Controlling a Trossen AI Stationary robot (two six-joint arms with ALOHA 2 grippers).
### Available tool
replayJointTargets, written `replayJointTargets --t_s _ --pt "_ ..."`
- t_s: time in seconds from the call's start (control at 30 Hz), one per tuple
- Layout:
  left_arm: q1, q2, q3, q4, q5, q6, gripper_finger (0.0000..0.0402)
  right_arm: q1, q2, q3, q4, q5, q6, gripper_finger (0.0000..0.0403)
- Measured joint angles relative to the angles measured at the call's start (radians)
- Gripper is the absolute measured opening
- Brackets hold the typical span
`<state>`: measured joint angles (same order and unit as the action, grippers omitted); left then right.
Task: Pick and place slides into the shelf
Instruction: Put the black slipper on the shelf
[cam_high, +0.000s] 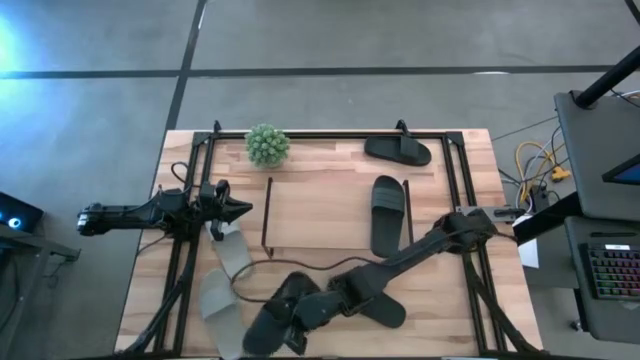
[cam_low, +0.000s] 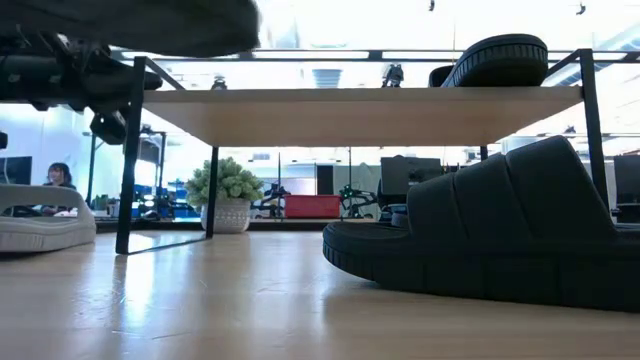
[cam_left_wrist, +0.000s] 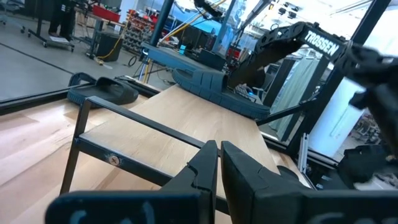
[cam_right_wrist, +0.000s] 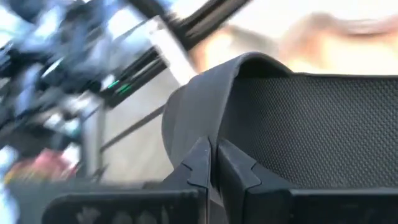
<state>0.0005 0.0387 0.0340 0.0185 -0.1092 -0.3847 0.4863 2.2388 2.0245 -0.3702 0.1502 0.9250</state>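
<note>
The right gripper (cam_high: 297, 312) sits at the table's (cam_high: 330, 160) 6 o'clock edge, fingers pinched onto the strap of a black slide (cam_right_wrist: 298, 124), which it holds up above the near pile. A second black slide (cam_high: 385, 309) lies just beside it at 3 o'clock, a third (cam_high: 387, 213) rests on the shelf (cam_high: 320, 210) at mid-table, and a fourth (cam_high: 398, 150) lies at the far edge at 12 o'clock. Two beige slides (cam_high: 228, 270) lie at 8 o'clock (one partly under the left arm). The left gripper (cam_high: 238, 209) hangs at 9 o'clock beside the shelf, clenched on nothing. A plant (cam_high: 267, 145) stands at 11 o'clock
</note>
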Motion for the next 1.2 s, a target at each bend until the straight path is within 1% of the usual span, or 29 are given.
replayJointTargets --t_s 0.07,0.17,0.27,0.33,0.43,0.6,0.63,0.67,0.73,0.9,1.2 --pt "0.0 0.0 0.0 0.0 0.0 0.0 0.0006 0.007 -0.026 0.006 -0.09 0.11 0.078 0.0009" --pt "0.0 0.0 0.0 0.0 0.0 0.0 0.0006 0.022 -0.063 0.007 -0.178 0.264 0.226 0.0009" --pt "0.0 0.001 0.0 0.0 0.0 0.0 0.0006 0.043 -0.096 0.007 -0.216 0.39 0.381 0.0009" --pt "0.0 0.0 0.0 -0.001 0.0 0.0 0.0006 0.064 -0.109 0.006 -0.228 0.507 0.497 0.0009" --pt "0.0 0.001 0.0 0.0 0.0 0.0 0.0006 0.099 -0.113 0.005 -0.239 0.776 0.657 0.0011" --pt "0.0 0.0 0.0 -0.001 0.0 0.0 0.0006 0.112 -0.112 0.003 -0.254 1.278 0.97 0.0011" --pt "0.0 0.0 0.0 0.0 0.0 0.0 0.0006 0.109 -0.106 0.003 -0.252 1.356 1.032 0.0011" --pt "0.0 0.0 0.0 0.0 0.0 0.0 0.0006 0.103 -0.1 0.002 -0.254 1.411 1.089 0.0012" --pt "0.0 0.0 0.0 -0.001 0.0 0.0 0.0006 0.088 -0.093 -0.002 -0.253 1.418 1.146 0.0012" --pt "0.0 0.0 0.0 0.0 0.0 0.0 0.0006 0.061 -0.075 -0.011 -0.167 1.421 1.195 0.0013" --pt "0.0 0.0 0.0 0.0 0.0 0.0 0.0006 0.001 -0.062 -0.053 -0.153 1.421 1.195 0.0013"
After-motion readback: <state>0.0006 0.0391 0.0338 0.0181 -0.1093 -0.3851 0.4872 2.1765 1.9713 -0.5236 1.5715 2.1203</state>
